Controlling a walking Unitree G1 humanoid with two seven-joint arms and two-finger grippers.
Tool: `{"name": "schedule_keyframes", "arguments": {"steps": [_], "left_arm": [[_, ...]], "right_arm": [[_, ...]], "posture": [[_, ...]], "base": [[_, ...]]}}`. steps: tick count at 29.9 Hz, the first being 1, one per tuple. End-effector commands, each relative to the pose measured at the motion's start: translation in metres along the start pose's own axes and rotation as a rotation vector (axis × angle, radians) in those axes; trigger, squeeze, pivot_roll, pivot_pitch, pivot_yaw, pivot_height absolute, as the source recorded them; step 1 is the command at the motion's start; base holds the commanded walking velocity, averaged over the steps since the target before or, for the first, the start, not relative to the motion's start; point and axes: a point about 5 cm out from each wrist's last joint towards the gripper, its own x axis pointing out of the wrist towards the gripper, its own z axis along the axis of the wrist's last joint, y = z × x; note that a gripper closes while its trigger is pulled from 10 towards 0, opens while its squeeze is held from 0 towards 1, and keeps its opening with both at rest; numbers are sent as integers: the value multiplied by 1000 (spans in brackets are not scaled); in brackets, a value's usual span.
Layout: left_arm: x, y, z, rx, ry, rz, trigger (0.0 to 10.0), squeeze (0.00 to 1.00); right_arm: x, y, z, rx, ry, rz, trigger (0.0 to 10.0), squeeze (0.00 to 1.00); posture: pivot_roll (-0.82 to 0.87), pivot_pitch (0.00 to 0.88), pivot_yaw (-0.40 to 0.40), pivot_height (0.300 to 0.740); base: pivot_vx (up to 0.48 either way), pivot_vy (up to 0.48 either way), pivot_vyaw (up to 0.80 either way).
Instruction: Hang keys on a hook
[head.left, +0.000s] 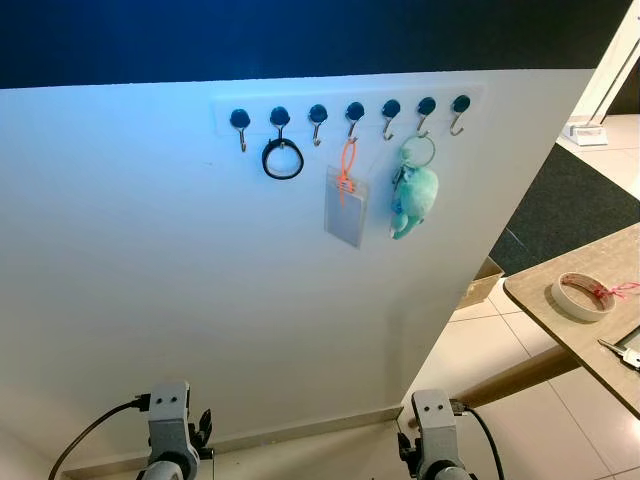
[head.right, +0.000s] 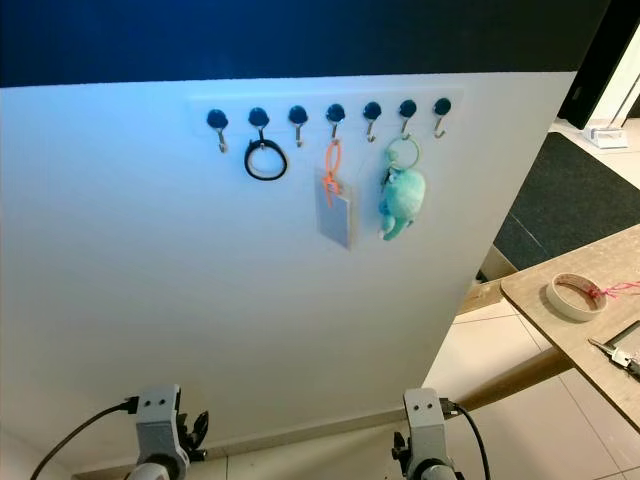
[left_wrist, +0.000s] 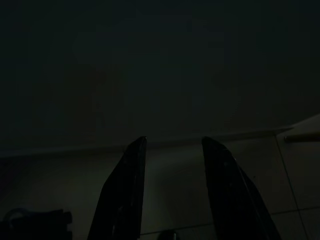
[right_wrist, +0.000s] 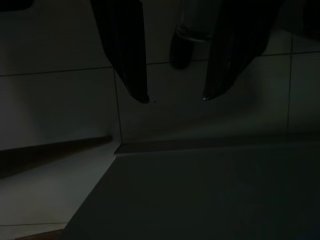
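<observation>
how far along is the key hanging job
It looks done or nearly so: the teal plush keychain hangs by its ring from a hook on the hook rail, beside an orange-strapped badge holder and a black ring. Nothing is in hand: the left claw and right claw are open, well above the floor. No separate keys are visible.
</observation>
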Motion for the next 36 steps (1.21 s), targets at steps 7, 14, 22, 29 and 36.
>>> {"name": "schedule_keyframes", "arguments": {"steps": [7,14,22,29,36], "left_arm": [[-3,-5,-9,-12,29,-20,10000,0],[-3,-5,-10,-8,31,-26,10000,0],[-2,-4,-8,-1,25,-33,10000,0],[-2,-6,-7,13,20,-51,10000,0],[-1,-7,-6,23,13,-61,10000,0]], "right_arm": [[-2,-2,-4,-25,-5,-26,10000,0],[-2,-4,-2,-19,-13,-45,10000,0],[-2,-6,-2,-16,-14,-54,10000,0],[-3,-5,-4,-15,-10,-58,10000,0],[-3,-5,-5,-14,-9,-61,10000,0]], "posture": [[21,61,-6,740],[21,58,-5,740],[25,62,-3,740],[26,64,0,740],[26,64,3,740]], "base": [[-282,0,0],[-343,0,0],[-345,0,0],[-335,0,0],[-270,0,0]]}}
